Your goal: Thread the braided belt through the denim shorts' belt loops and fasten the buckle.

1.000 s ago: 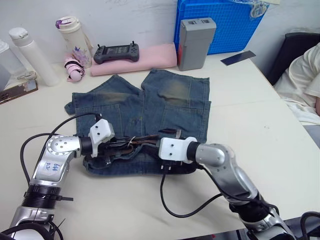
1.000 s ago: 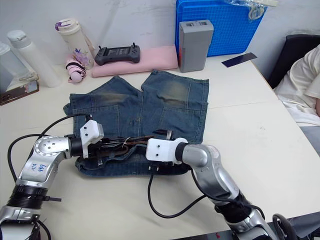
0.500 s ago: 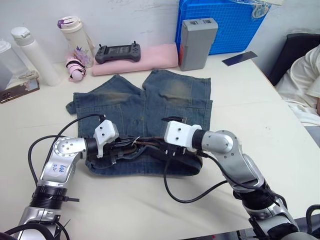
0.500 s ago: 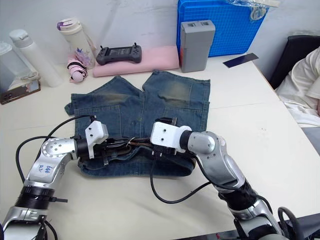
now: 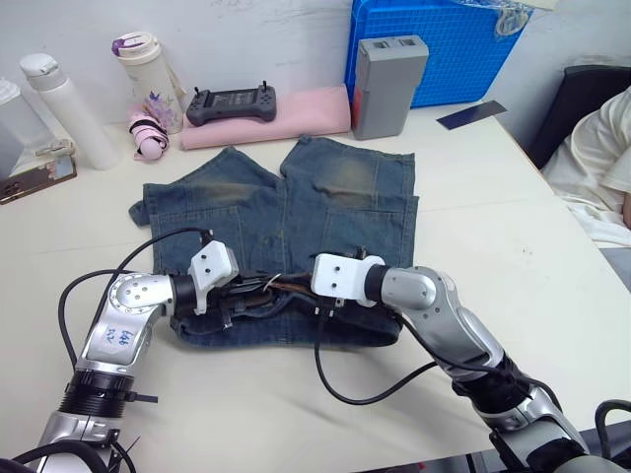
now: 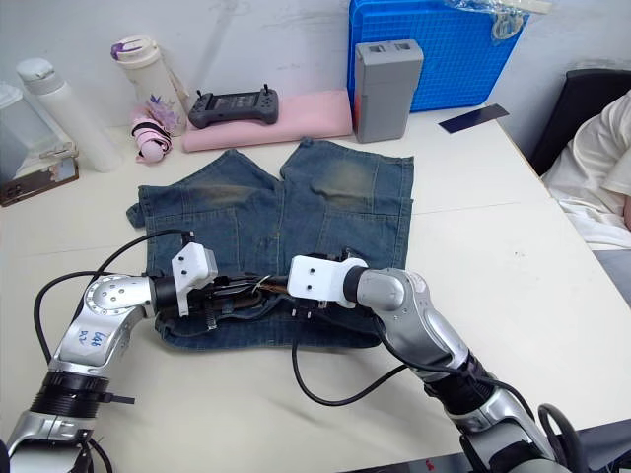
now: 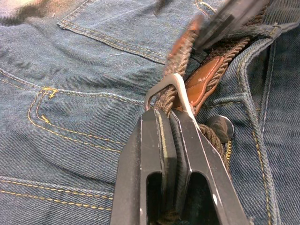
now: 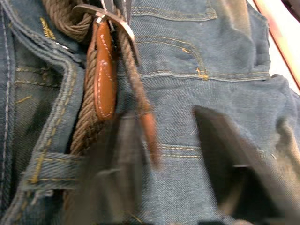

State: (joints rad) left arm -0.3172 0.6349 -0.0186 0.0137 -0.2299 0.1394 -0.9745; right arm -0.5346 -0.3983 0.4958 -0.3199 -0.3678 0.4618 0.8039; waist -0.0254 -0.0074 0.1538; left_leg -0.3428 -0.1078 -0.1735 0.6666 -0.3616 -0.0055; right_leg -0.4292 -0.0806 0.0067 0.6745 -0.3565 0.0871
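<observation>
The denim shorts [image 5: 286,207] lie flat on the table, waistband toward me. The braided belt [image 5: 279,287] runs along the waistband under a belt loop [image 8: 51,164]. My left gripper [image 7: 166,112] is shut on the belt right at the silver buckle [image 7: 161,86], beside the tan leather end [image 7: 204,79]. My right gripper [image 8: 164,164] faces it from the right, close above the waistband. Its blurred fingers [image 8: 112,173] stand apart on either side of the belt's free tan tip [image 8: 149,133], which has passed through the buckle.
Behind the shorts are a pink folded cloth [image 5: 266,118] with a black controller [image 5: 232,101], a grey box [image 5: 387,84] and a blue crate [image 5: 444,49]. Bottles [image 5: 64,108] stand at the back left. A person [image 5: 601,158] sits at the right edge. Black cables [image 5: 365,389] trail near me.
My right gripper has slid left along the waistband toward the left gripper, and its fingers have drawn closer together around the belt tip. The left gripper has kept its hold.
</observation>
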